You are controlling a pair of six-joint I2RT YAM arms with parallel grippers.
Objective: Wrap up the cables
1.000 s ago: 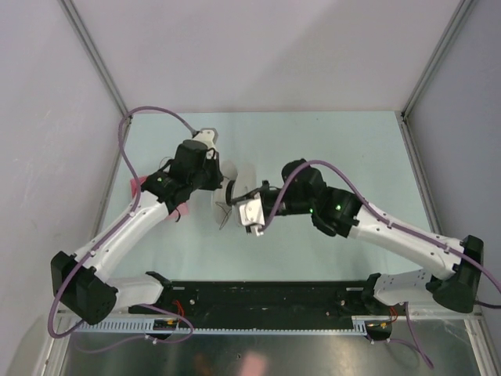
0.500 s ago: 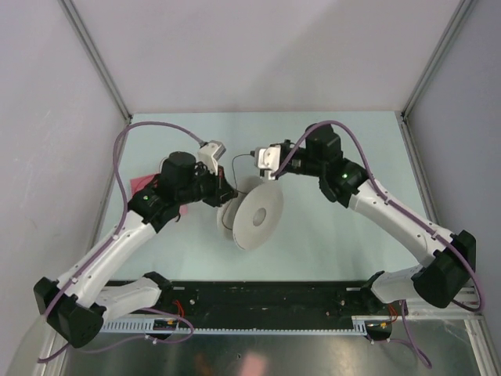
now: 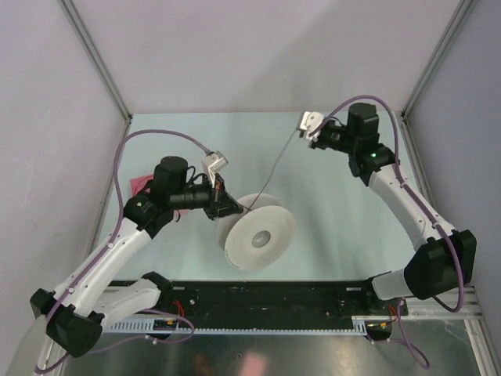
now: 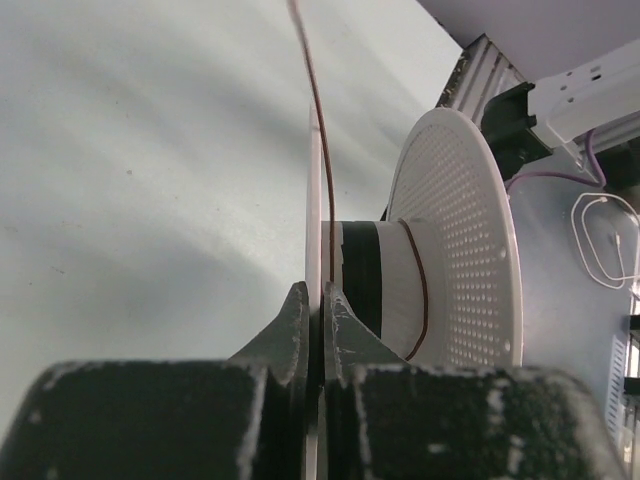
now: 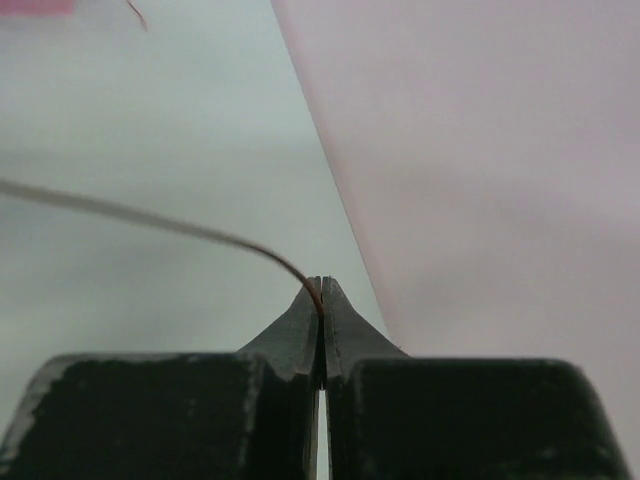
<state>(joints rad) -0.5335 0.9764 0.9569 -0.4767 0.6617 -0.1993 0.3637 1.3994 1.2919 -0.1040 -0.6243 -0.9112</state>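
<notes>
A pale grey spool (image 3: 262,233) is held in the air over mid-table. My left gripper (image 3: 228,207) is shut on the thin edge of its near flange (image 4: 313,190); in the left wrist view the gripper (image 4: 318,296) pinches that flange. Beyond it are the hub with a black band and the perforated far flange (image 4: 458,230). A dark red cable (image 3: 278,166) runs taut from the hub up to my right gripper (image 3: 300,131) at the back right. In the right wrist view the gripper (image 5: 320,287) is shut on the cable (image 5: 180,228), which curves off to the left. One turn of cable (image 4: 421,290) lies on the hub.
A small pink object (image 3: 139,185) lies at the table's left edge behind the left arm. Lilac walls close the table at the back and both sides, and the right gripper is close to the back wall. A black rail (image 3: 258,296) runs along the near edge.
The right gripper has swung from beside the spool to the back right, drawing the cable out straight. The left gripper has brought the spool nearer and to the right.
</notes>
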